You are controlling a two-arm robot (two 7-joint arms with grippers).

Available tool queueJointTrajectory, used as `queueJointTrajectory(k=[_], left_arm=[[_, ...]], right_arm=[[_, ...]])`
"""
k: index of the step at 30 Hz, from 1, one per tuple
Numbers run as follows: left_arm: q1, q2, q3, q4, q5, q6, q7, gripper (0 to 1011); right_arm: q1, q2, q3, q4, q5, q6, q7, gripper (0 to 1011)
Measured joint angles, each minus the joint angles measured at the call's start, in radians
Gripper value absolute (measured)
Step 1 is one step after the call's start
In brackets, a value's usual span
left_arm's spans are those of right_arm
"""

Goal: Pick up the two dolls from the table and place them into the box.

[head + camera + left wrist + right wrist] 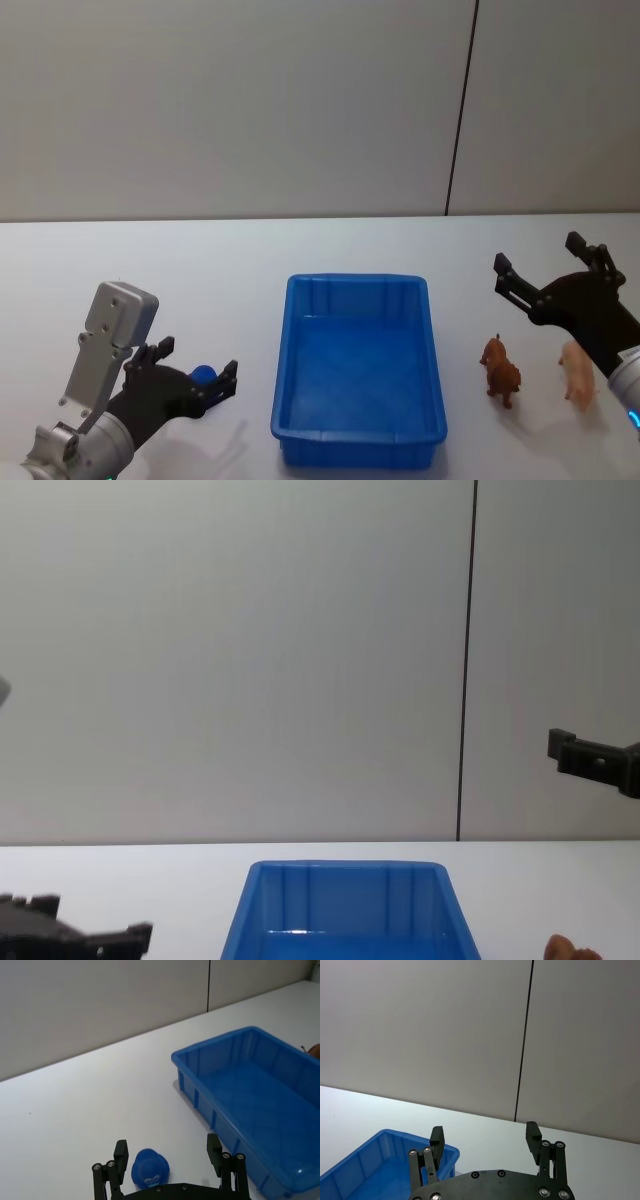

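Observation:
The blue box (pixel 358 281) stands open and empty on the white table (pixel 250 260). Left of it lies a small rounded blue doll (pixel 204 377); my left gripper (pixel 198 359) sits low with its fingers open on either side of it. In the left wrist view the blue doll (pixel 149 1170) lies between the spread fingers of the left gripper (pixel 167 1151), with the box (pixel 220 1041) beyond. A brown four-legged doll (pixel 500 371) stands right of the box. My right gripper (pixel 541 258) hovers open above and behind it, empty (pixel 485 1136).
A pale pink animal figure (pixel 577 373) stands just right of the brown doll, under the right arm. A grey wall with a dark vertical seam (pixel 461 110) rises behind the table. Bare tabletop lies behind the box.

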State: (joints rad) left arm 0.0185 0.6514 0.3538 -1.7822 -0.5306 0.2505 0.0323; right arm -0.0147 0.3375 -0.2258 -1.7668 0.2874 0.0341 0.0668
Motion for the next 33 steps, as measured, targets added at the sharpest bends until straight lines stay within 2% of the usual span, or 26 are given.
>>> queueJointTrajectory(k=[13, 33], left_arm=[[-0.018, -0.009, -0.008, 0.097, -0.024, 0.043, -0.062, 1001], [-0.081, -0.065, -0.002, 0.237, -0.006, 0.022, -0.162, 1001]], right_arm=[[0.000, 0.000, 0.000, 0.000, 0.000, 0.000, 0.000, 1001], [0.000, 0.000, 0.000, 0.000, 0.000, 0.000, 0.000, 1001]])
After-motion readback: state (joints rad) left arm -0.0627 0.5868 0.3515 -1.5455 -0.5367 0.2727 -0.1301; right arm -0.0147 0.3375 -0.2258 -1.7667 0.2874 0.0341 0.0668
